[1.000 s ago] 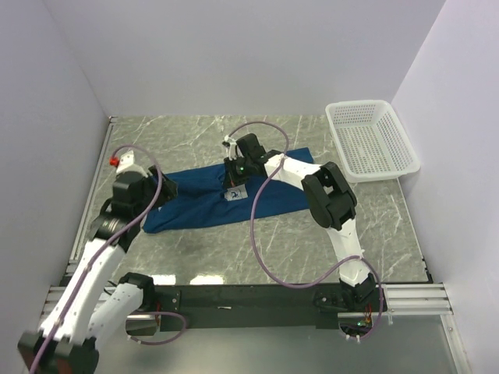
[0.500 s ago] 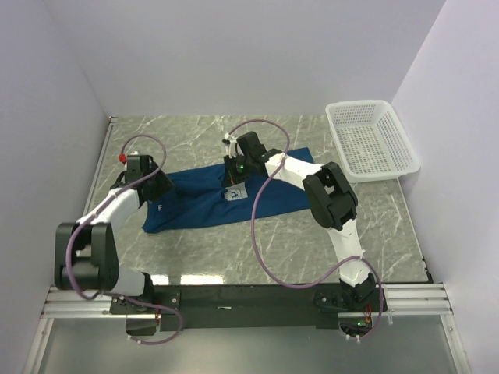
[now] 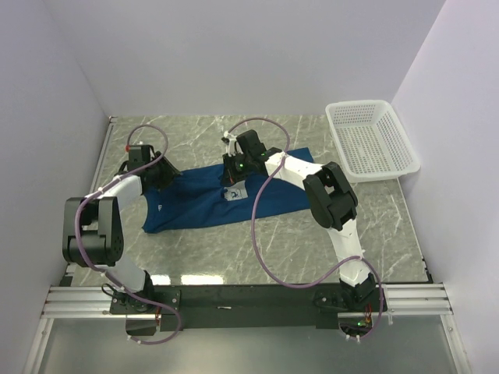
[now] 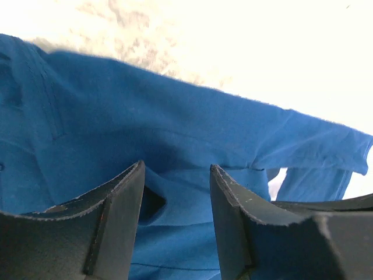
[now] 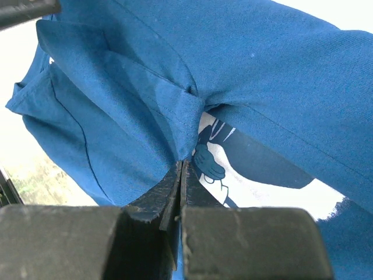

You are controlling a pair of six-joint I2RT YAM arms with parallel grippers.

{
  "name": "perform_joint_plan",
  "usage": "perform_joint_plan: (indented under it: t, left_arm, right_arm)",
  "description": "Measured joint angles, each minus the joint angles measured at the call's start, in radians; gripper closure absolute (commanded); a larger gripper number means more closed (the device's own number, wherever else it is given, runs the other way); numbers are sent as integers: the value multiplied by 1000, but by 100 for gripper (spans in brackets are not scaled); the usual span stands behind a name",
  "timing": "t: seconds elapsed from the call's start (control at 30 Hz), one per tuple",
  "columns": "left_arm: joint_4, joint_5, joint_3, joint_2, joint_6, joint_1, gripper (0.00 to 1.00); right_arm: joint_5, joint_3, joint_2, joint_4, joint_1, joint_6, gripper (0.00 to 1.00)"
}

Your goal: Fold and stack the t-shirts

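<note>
- We see the dark blue short-sleeved cloth t-shirt (image 3: 199, 204) lying crumpled lengthwise on the grey marble-patterned desk (image 3: 312, 241). It forms a long band running from the left side to just right of the middle.
- The left arm (image 3: 117, 187) reaches over the shirt's left end. In the left wrist view its jaws stand spread, with a fold of blue cloth (image 4: 175, 146) showing in the gap. We cannot tell whether they touch it.
- The right arm (image 3: 292, 171) bends in from the right to the shirt's far edge, near the middle.
- In the right wrist view its jaws are pressed together, pinching a bunched fold of the blue cloth (image 5: 186, 116) at their tips.
- The square white and navy-blue cartoon print (image 5: 217, 166) peeks out just beside that pinch, partly covered by folds.
- The white plastic mesh basket (image 3: 366, 104) sits at the far right corner of the desk, well apart from the shirt.
</note>
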Motion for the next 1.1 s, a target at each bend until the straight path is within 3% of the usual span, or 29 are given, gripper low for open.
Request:
perform_joint_plan:
  t: [0.13, 0.27, 0.37, 0.4, 0.5, 1.1]
  left_arm:
    - [-2, 29, 0, 24, 0, 0, 49]
    - [-2, 52, 1, 40, 0, 1, 60]
    - [-2, 74, 8, 51, -4, 2, 77]
    - [-2, 82, 12, 55, -5, 2, 88]
    - [0, 102, 27, 68, -5, 2, 99]
    - [74, 257, 41, 68, 156, 4, 99]
  right_arm:
    - [-1, 0, 0, 0, 0, 0, 98]
    - [-2, 0, 0, 0, 0, 3, 98]
    - [-2, 0, 0, 0, 0, 3, 98]
    - [-2, 0, 0, 0, 0, 3, 98]
    - [-3, 0, 0, 0, 0, 3, 98]
    - [-6, -24, -5, 76, -3, 11, 98]
